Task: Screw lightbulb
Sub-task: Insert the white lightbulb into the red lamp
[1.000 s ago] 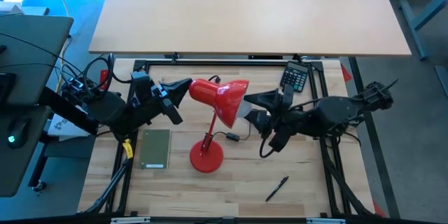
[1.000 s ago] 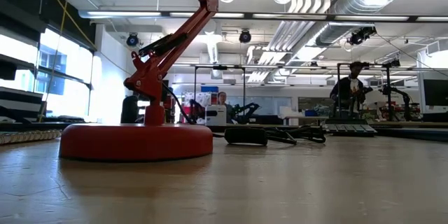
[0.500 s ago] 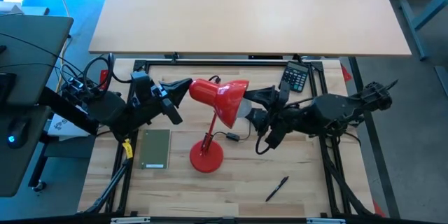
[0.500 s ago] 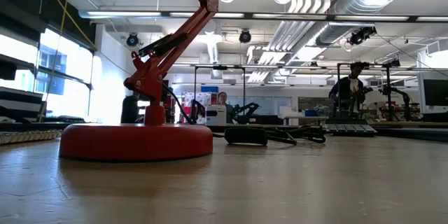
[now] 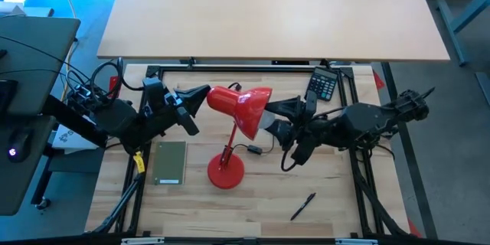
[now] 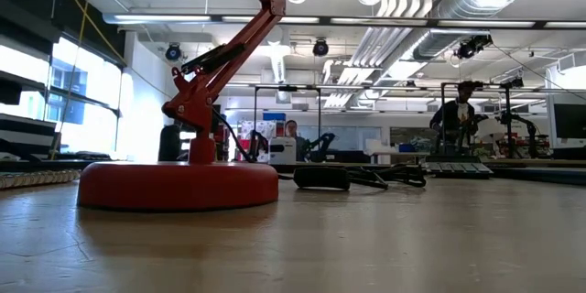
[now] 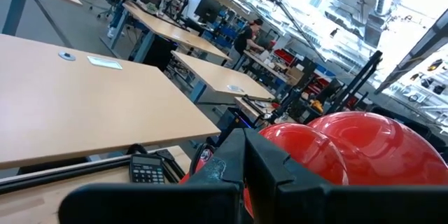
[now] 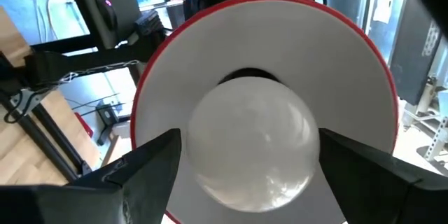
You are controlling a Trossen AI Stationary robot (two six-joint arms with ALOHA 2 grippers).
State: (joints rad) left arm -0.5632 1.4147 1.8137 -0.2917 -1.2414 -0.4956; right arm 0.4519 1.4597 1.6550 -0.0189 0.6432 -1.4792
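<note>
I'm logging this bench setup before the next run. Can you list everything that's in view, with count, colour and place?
Desk lamp: one, red, mid-table, base toward the front edge, shade tipped toward the right arm.
Lightbulb: one, white, in the shade's mouth, between the right jaws.
Notebook: one, olive green, flat on the table left of the lamp base.
Pen: one, black, front right of the table.
Calculator: one, black, back right corner.
Second table: one, pale wood, behind the work table.
People: at least two, one in dark clothing, far back in the room.
Left gripper: one, dark, jaws shut, at the rear of the shade.
Right gripper: one, dark, jaws spread around the bulb at the shade's mouth.
</note>
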